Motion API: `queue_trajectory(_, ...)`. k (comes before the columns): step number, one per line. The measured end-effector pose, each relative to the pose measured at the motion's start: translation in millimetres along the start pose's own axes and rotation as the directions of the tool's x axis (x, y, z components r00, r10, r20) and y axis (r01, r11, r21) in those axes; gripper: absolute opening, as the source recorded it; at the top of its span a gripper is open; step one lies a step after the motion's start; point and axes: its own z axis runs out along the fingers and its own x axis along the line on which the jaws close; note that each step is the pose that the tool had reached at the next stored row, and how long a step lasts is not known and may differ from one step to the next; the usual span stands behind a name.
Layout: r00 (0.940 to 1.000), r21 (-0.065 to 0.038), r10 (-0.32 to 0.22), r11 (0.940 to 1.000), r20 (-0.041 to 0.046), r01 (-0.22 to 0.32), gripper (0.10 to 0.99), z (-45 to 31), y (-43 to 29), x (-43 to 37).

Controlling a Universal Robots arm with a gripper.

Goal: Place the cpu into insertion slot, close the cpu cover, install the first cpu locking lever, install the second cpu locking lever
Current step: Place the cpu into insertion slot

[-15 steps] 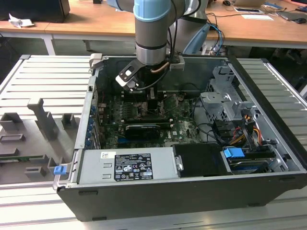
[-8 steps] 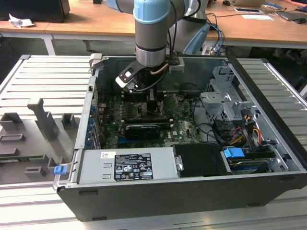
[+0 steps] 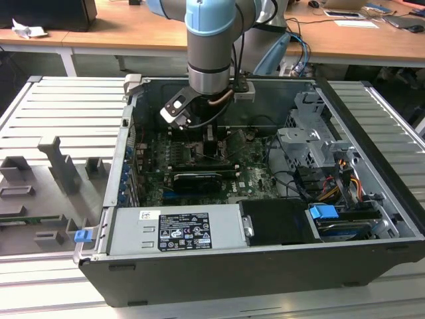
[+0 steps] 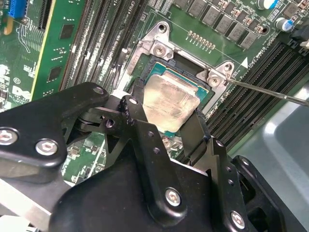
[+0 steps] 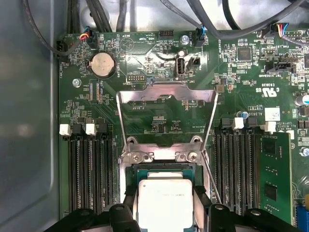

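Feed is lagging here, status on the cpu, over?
Gripper shut on the cpu, down at the insertion slot; cpu cover swung open; lever wire alongside, off the chip.

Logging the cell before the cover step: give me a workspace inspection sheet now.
Surface: slatted metal table, open case on it.
Job's things: cpu at slot, seating unclear; cover raised; lever unlatched.
Clutter: grey fixtures on table, at the exterior view's left.
Grippers: hand shut on cpu.
Cables: loose bundle inside case.
Surroundings: wooden desks behind.
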Motion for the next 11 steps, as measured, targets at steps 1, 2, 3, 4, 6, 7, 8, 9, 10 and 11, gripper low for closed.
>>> queue_trajectory(1,1.0000,0.000,0.000,1.0000,0.0000,0.000,0.541,0.2,0.3,0.0)
queue_trajectory(2,1.0000,0.000,0.000,1.0000,-0.0001,0.000,0.541,0.4,0.4,0.0)
queue_trajectory(3,1.0000,0.000,0.000,1.0000,-0.0003,0.000,0.541,0.8,0.4,0.1)
queue_trajectory(4,1.0000,0.000,0.000,1.0000,-0.0003,0.000,0.541,1.4,0.4,0.1)
queue_trajectory(6,1.0000,0.000,0.000,1.0000,0.0001,0.000,0.541,1.6,0.4,0.0)
queue_trajectory(7,1.0000,0.000,0.000,1.0000,0.0001,0.000,0.541,1.6,0.4,0.0)
queue_trajectory(8,1.0000,0.000,0.000,1.0000,0.0001,0.000,0.541,1.6,0.4,0.0)
queue_trajectory(9,1.0000,0.000,0.000,1.0000,0.0000,0.000,0.541,1.7,0.4,0.0)
queue_trajectory(10,1.0000,0.000,0.000,1.0000,0.0001,0.000,0.541,1.7,0.4,0.0)
queue_trajectory(11,1.0000,0.000,0.000,1.0000,0.0001,0.000,0.553,1.7,0.4,0.0)
